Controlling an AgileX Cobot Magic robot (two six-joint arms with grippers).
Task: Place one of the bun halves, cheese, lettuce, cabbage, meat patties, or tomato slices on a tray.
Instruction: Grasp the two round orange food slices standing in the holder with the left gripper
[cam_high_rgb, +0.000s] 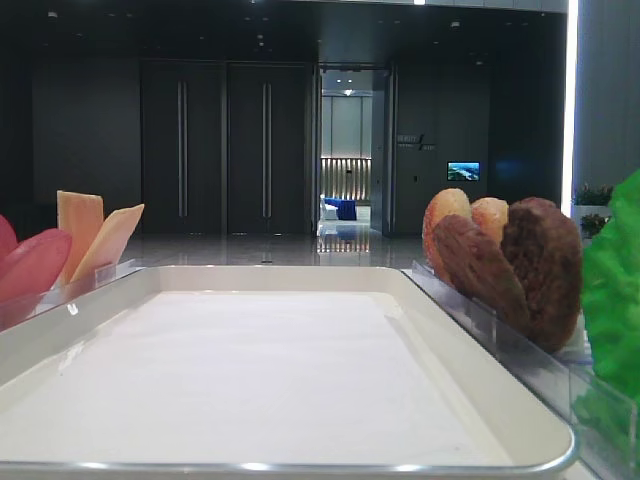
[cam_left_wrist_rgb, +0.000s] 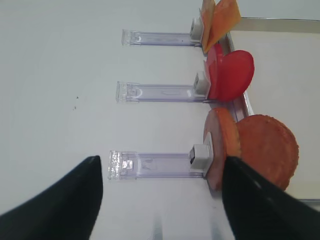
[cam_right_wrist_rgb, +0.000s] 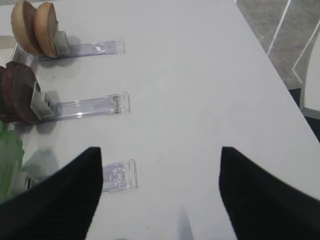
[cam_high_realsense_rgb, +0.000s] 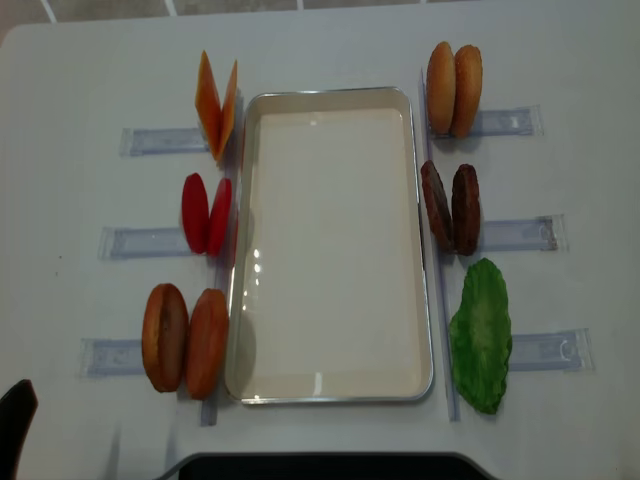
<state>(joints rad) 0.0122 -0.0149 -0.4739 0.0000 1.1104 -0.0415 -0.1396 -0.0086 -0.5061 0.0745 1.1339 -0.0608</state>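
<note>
The white tray (cam_high_realsense_rgb: 330, 95) lies in the middle of the table with nothing in it. On its left stand cheese (cam_high_realsense_rgb: 216, 105), tomato slices (cam_high_realsense_rgb: 206, 214) and two bun halves (cam_high_realsense_rgb: 185, 340). On its right stand more bun halves (cam_high_realsense_rgb: 454, 88), meat patties (cam_high_realsense_rgb: 450, 208) and lettuce (cam_high_realsense_rgb: 481, 335). My left gripper (cam_left_wrist_rgb: 161, 165) is open and holds nothing; it hangs over the table beside the near bun halves (cam_left_wrist_rgb: 260, 150). My right gripper (cam_right_wrist_rgb: 160, 155) is open and holds nothing, over bare table right of the lettuce (cam_right_wrist_rgb: 7, 160).
Each food pair stands on edge in a narrow clear plastic holder (cam_left_wrist_rgb: 150, 165) that sticks outward from the tray; the right side has the same holders (cam_right_wrist_rgb: 90, 106). The table's right edge (cam_right_wrist_rgb: 270, 55) is near. A dark base (cam_high_realsense_rgb: 320, 465) sits at the front.
</note>
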